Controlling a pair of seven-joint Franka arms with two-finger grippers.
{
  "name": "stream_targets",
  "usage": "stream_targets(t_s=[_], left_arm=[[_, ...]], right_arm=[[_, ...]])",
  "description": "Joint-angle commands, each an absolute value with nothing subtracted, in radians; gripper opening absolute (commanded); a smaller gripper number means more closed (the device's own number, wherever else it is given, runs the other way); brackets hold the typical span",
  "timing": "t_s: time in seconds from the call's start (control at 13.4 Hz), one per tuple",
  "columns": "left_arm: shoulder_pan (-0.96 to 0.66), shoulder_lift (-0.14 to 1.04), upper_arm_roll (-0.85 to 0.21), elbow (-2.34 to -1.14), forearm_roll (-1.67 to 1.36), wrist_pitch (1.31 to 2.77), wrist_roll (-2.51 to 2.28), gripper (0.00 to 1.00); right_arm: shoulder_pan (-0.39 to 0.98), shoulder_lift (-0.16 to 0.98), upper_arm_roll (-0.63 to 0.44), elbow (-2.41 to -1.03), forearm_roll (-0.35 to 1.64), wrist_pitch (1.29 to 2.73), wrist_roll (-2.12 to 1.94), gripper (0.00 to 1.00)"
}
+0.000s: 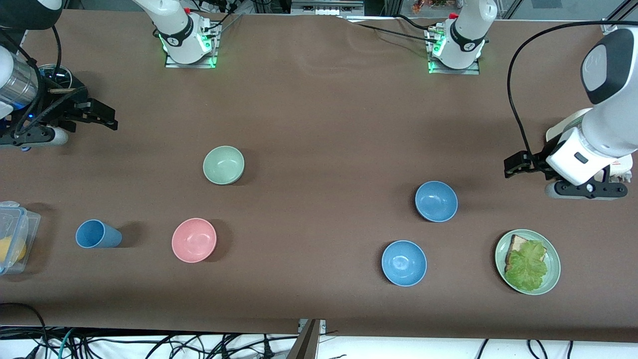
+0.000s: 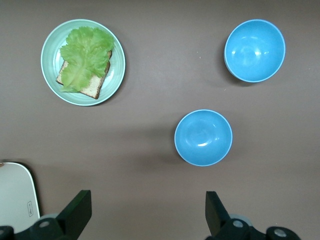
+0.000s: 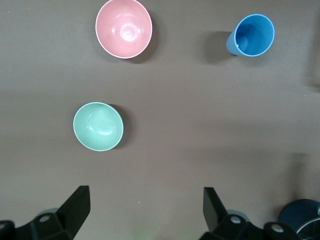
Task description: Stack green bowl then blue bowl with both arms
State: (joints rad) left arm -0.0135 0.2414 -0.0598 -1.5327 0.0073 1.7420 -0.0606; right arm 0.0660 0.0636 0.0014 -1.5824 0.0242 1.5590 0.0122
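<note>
Brown table, nothing stacked yet. Small matte mint-green bowl [image 1: 224, 165] sits toward the right arm's end, nearest the right gripper [image 1: 102, 118], fingers spread, empty. Dull dusty-blue bowl [image 1: 436, 201] sits close to the left gripper [image 1: 516, 166], also spread and empty.

Brown table [image 1: 319, 114] with bowls, blue cup [image 1: 97, 234], sandwich plate [image 1: 527, 262], plastic box [image 1: 15, 237]

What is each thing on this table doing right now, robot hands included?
green bowl: upright, empty, alone.
blue bowl: upright, empty, unstacked.
glossier blue bowl: upright, empty.
pink bowl: upright, empty.
blue cup: upright.
plate: holds bread and lettuce.
left gripper: open, holding nothing.
right gripper: open, holding nothing.
</note>
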Motion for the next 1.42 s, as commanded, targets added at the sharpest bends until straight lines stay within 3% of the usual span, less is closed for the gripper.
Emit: stream_targets(t_s=[0.0, 0.3, 0.52, 1.34], left_arm=[[-0.012, 0.256, -0.061, -1.476, 0.041, 1.726, -0.057, 1.00], [0.012, 0.187, -0.089, -1.548, 0.088, 1.779, -0.071, 1.00], [0.061, 0.170, -0.090, -1.557, -0.024, 1.776, -0.071, 1.00], [0.063, 0.175, -0.091, -1.535, 0.011, 1.730, -0.074, 1.00]], right_arm=[[0.055, 0.072, 0.017, -1.557, 0.003, 1.554, 0.024, 1.00], [0.057, 0.072, 0.020, -1.554, -0.023, 1.562, 0.028, 1.00], [0.066, 0.077, 0.023, -1.555, -0.044, 1.609, 0.026, 1.00], [0.078, 0.094, 0.020, -1.554, -0.029, 1.620, 0.012, 1.00]])
